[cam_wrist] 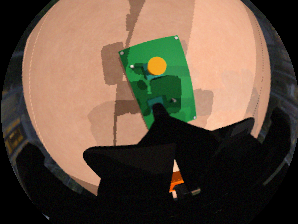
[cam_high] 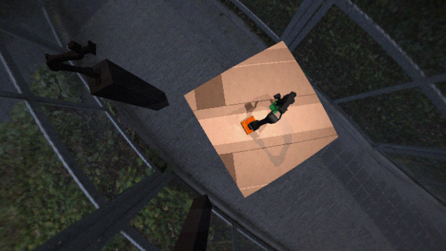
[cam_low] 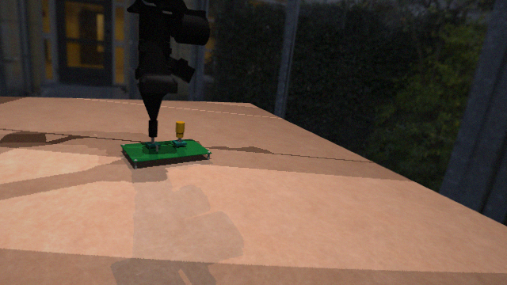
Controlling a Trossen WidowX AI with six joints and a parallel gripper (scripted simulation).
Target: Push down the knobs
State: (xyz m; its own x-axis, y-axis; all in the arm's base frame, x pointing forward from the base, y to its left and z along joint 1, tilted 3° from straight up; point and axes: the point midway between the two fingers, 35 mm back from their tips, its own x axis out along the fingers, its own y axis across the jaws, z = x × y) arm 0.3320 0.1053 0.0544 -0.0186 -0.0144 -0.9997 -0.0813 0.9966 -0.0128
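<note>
The green circuit board [cam_high: 274,107] [cam_low: 194,150] [cam_wrist: 145,49] stands on short legs. A yellow knob [cam_low: 180,128] [cam_wrist: 157,66] stands upright over one teal potentiometer [cam_low: 179,144], with a short stretch of shaft showing below it. A black knob [cam_low: 153,130] stands over the other teal potentiometer [cam_low: 151,146] [cam_wrist: 154,101], and a bit of pale shaft shows below it too. My gripper [cam_low: 153,119] [cam_wrist: 161,118] is shut and empty. Its tips are right at the top of the black knob; contact is too dark to tell. In the wrist view the fingers mostly hide that knob.
The arm's orange base plate [cam_high: 245,125] is on the tan table [cam_high: 300,80] [cam_low: 297,214]. Small pale parts stand on the board near the potentiometers. Arm shadows cross the board and table. A dark pillar [cam_high: 129,87] is beyond the table.
</note>
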